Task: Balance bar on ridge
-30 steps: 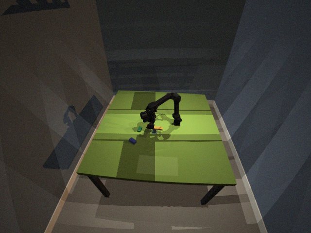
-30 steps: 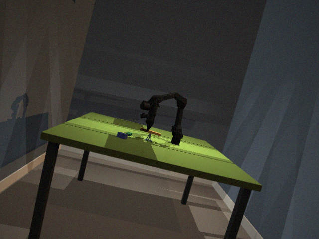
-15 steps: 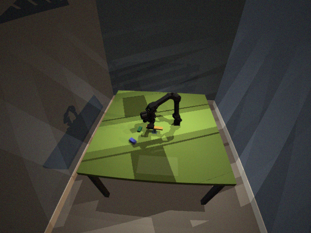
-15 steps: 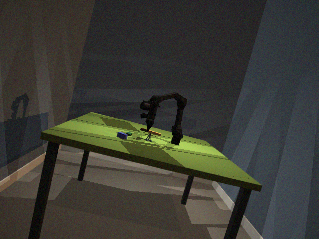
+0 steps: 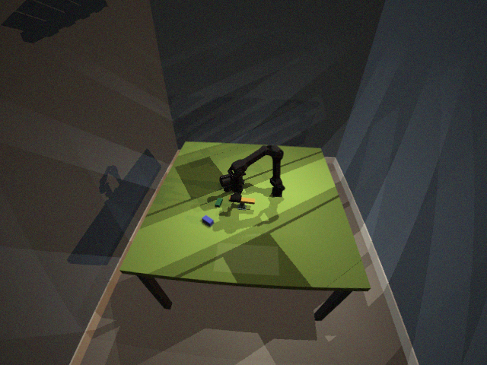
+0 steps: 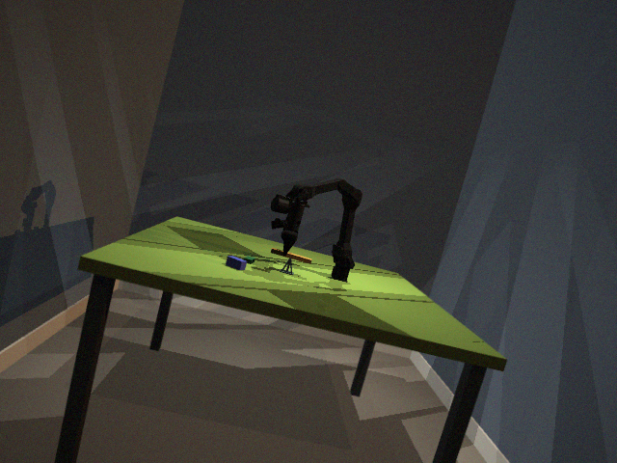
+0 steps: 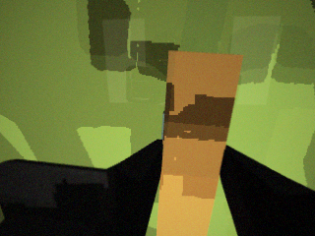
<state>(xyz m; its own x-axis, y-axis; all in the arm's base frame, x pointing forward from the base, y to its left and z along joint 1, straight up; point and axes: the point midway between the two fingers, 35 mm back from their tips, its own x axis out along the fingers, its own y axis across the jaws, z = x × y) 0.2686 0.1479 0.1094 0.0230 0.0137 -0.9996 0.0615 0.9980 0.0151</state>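
Gripper (image 6: 287, 250) pointing straight down, clamped on orange bar (image 6: 291, 256). Bar sits above dark little ridge stand (image 6: 286, 266), off green table (image 6: 348, 309), looks roughly level. Can't tell if bar's touching ridge. Green block (image 5: 218, 202) and blue block (image 5: 207, 220) further left, well apart from bar.

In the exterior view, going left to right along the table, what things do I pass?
Blue block → green block → orange bar, held in the gripper above the ridge stand → arm's base.
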